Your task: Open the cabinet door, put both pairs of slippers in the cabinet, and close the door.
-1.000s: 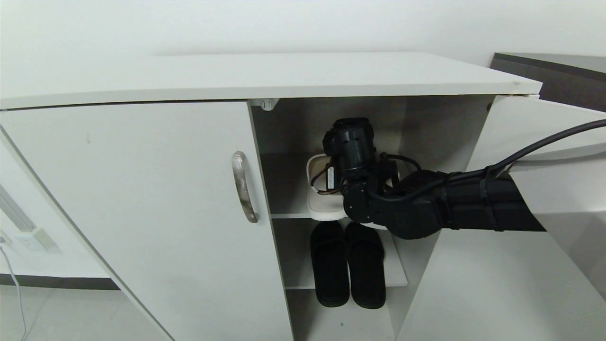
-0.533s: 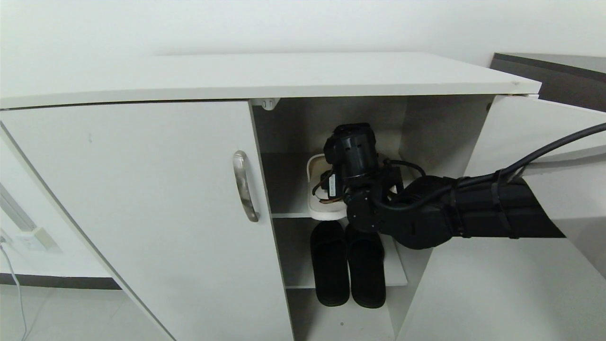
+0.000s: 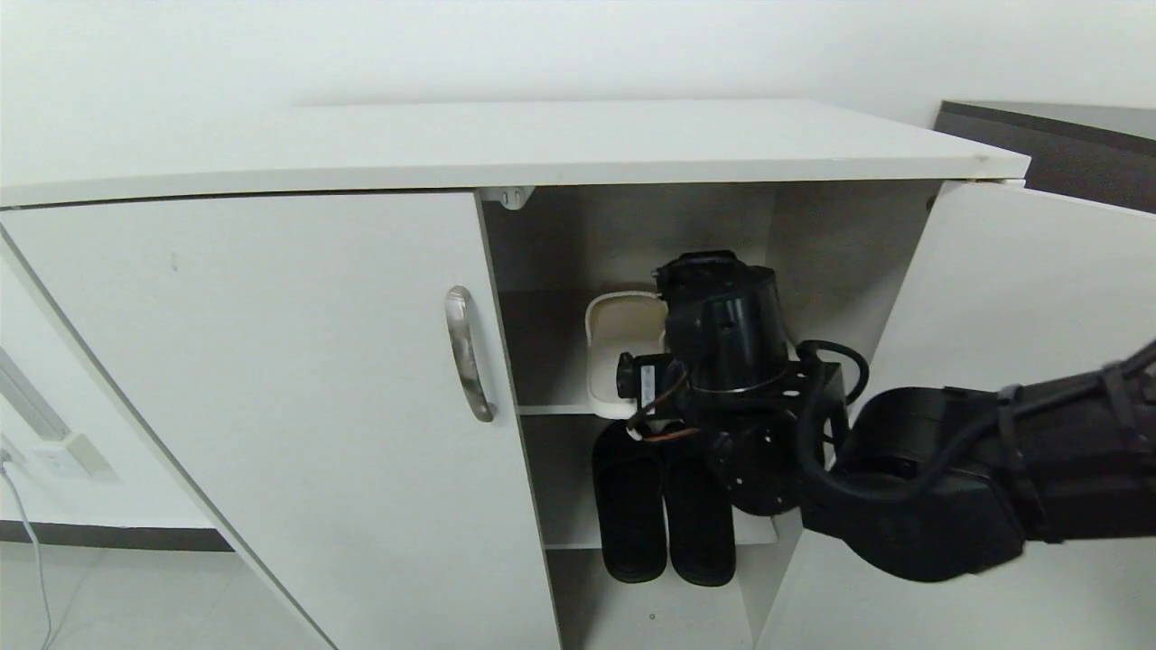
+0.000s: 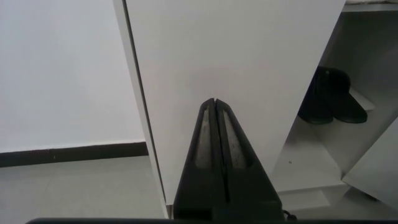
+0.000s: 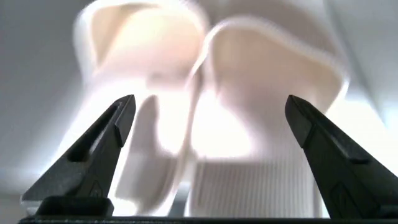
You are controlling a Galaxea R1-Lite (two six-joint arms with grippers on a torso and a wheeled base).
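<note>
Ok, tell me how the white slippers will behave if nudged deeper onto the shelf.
The white slippers look thick and moulded, so probably light and a bit springy. Lying flat on the shelf, they should slide rather than tip. They are two loose pieces side by side, so an off-centre push may skew one.

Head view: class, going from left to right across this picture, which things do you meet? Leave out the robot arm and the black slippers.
wall socket → closed cabinet door → metal door handle → white slippers → open cabinet door
</note>
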